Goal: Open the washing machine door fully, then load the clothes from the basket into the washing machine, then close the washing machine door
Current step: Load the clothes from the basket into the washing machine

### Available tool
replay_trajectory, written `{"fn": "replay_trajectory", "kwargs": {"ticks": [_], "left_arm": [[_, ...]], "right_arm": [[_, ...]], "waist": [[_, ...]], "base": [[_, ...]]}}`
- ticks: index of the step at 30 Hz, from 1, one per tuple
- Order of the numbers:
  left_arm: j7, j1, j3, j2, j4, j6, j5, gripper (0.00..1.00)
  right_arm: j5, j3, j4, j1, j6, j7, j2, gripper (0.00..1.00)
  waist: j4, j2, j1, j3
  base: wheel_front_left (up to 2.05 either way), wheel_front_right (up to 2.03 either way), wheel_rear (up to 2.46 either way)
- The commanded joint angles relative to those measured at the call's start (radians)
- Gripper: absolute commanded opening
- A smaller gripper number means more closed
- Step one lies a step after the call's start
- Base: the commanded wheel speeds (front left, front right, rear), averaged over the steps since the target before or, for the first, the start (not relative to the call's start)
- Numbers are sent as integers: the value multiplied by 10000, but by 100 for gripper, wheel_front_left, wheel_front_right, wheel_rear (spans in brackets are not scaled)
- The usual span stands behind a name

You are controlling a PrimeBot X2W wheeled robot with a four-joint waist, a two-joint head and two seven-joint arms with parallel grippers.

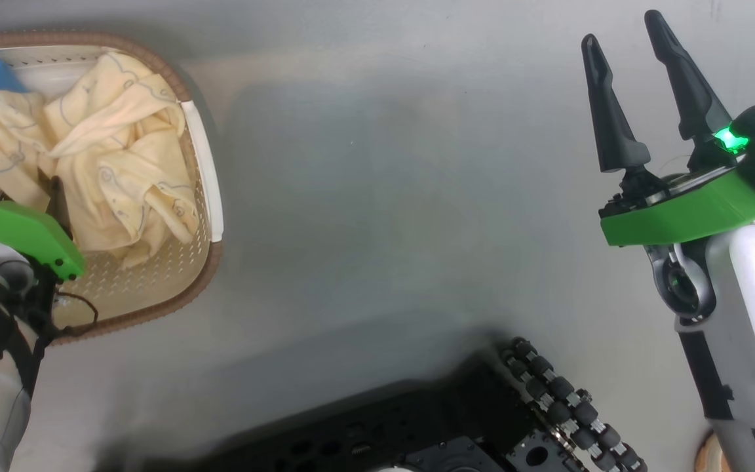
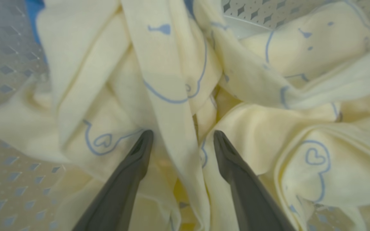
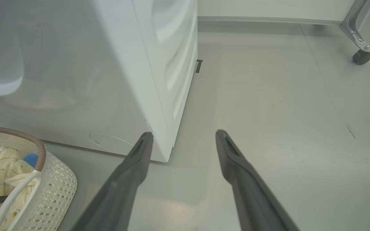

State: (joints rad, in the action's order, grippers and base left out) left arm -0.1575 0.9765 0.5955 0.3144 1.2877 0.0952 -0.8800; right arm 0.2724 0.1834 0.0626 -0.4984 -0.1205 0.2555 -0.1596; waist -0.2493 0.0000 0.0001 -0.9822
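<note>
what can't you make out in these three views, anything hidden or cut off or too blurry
- Washing machine, right wrist view: the top edge cuts off its upper front, so open or shut can't be told.
- Clothes, left wrist view: they lie bunched, folds hiding each other, so there is no count.
- Basket, head view: the left edge and the green wrist cover hide part.
- Left gripper, left wrist view: open, but the blur hides whether it touches the cloth.

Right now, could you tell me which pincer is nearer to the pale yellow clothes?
Left. The left pincer is over the pale yellow clothes in the cream perforated basket; the right pincer hangs over grey floor, well apart.
</note>
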Motion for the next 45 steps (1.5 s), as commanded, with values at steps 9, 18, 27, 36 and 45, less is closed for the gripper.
{"fn": "replay_trajectory", "kwargs": {"ticks": [9, 18, 27, 36, 45], "left_arm": [[101, -249, -48, 570, 30, 98, 1, 100], [272, -258, 74, 655, 30, 187, -10, 100], [355, -175, 242, 601, 30, 237, 36, 100], [471, -241, 366, 569, 30, 247, 55, 100], [163, -203, 742, 601, 31, 325, 262, 0]], "right_arm": [[-69, 71, -412, 525, -102, 63, -246, 100], [-40, 90, -456, 613, -102, 63, -274, 100], [-58, 14, -589, 804, -102, 63, -399, 100], [-41, -17, -670, 967, -102, 63, -446, 100], [-16, 86, -596, 850, -102, 63, -354, 100]], "waist": [[-39, 0, -1, -108], [-74, 0, -1, -165], [-15, 0, -1, -318], [-24, 0, -1, -354], [-72, 0, -1, -330]], "base": [[0, 0, 0], [0, 0, 0], [0, 0, 0], [0, 0, 0], [0, 0, 0]]}}
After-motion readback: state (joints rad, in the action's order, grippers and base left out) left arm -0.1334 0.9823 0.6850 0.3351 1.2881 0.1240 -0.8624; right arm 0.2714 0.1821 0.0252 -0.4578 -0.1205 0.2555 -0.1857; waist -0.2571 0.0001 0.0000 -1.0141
